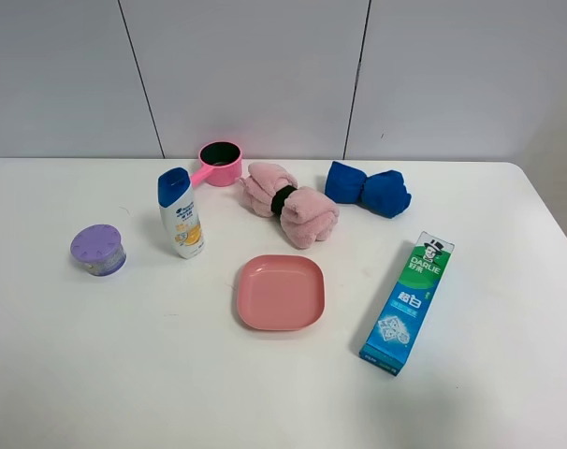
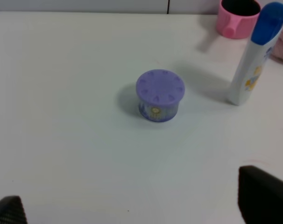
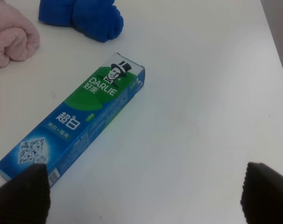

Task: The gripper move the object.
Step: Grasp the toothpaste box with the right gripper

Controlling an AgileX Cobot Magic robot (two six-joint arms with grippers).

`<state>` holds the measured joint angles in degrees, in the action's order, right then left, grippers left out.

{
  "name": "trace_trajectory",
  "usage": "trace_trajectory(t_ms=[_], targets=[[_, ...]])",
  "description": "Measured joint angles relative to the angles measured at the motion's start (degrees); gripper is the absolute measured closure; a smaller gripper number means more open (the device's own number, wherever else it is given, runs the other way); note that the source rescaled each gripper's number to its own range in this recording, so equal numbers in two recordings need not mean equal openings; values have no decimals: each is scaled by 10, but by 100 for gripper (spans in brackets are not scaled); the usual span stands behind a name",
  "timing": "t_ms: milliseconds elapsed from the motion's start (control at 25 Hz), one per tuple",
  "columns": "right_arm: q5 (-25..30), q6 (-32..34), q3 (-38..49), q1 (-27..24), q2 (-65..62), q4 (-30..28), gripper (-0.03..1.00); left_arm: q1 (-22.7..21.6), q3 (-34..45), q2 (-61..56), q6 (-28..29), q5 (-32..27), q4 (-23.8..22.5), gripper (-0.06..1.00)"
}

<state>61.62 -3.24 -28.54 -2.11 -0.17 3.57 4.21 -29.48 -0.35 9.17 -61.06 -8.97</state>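
Observation:
The toothpaste box (image 1: 407, 301), green fading to blue with a "DARLIE" logo, lies flat on the white table (image 1: 508, 374) at the right, its green end pointing away. The right wrist view shows it too (image 3: 81, 116). My right gripper (image 3: 144, 196) is open and empty. Its two black fingertips (image 3: 20, 196) stand wide apart, one just over the box's blue end. My left gripper (image 2: 137, 205) is open and empty, short of a purple jar (image 2: 159, 95). Neither arm shows in the exterior high view.
A pink square plate (image 1: 280, 292) lies mid-table. A white shampoo bottle with a blue cap (image 1: 181, 213) stands at the left beside the purple jar (image 1: 98, 250). A pink scoop cup (image 1: 219, 163), a pink rolled towel (image 1: 291, 204) and a blue towel (image 1: 366, 188) lie at the back.

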Motion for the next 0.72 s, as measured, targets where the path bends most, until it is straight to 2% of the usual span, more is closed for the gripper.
trace_trajectory(t_ms=[40,720], targets=[[0,0,0,0,0,0,31,0,0,0,0,0,0,-6],[0,0,0,0,0,0,31,0,0,0,0,0,0,-6]])
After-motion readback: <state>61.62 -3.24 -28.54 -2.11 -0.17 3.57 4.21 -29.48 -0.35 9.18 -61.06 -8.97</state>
